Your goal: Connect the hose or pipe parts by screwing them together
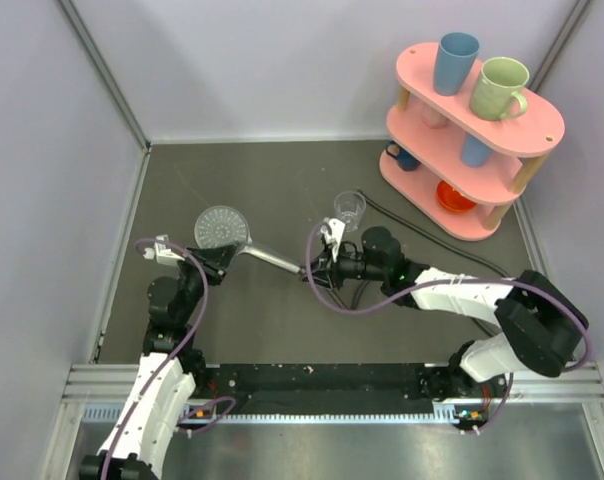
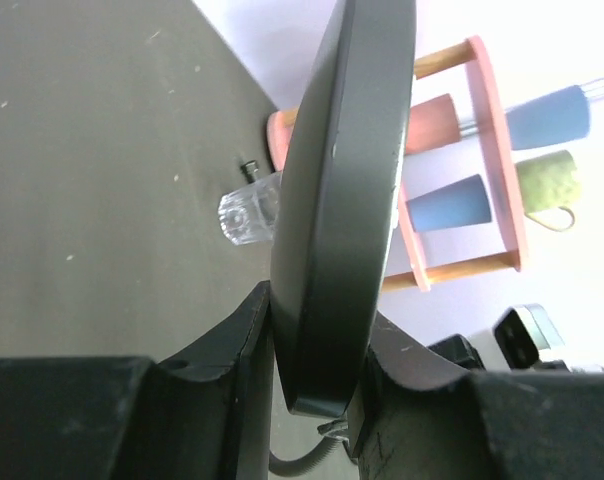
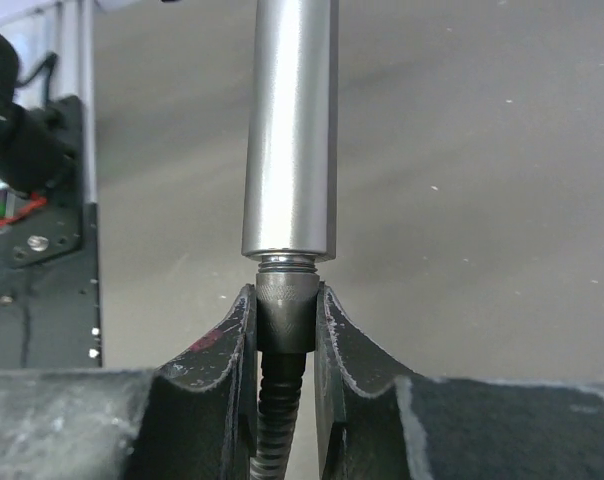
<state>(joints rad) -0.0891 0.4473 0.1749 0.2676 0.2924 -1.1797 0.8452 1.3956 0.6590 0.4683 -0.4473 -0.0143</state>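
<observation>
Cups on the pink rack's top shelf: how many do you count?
2: a blue cup toward the left, a green mug right beside it. The top shelf shows fully.

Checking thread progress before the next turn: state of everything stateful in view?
Shower head: disc edge clamped in left jaws.
Left jaws: shut on shower head.
Hose nut: on handle end, some thread showing.
Right jaws: shut on hose nut.
Glass: upright.
Blue cup, green mug: upright on rack.
</observation>
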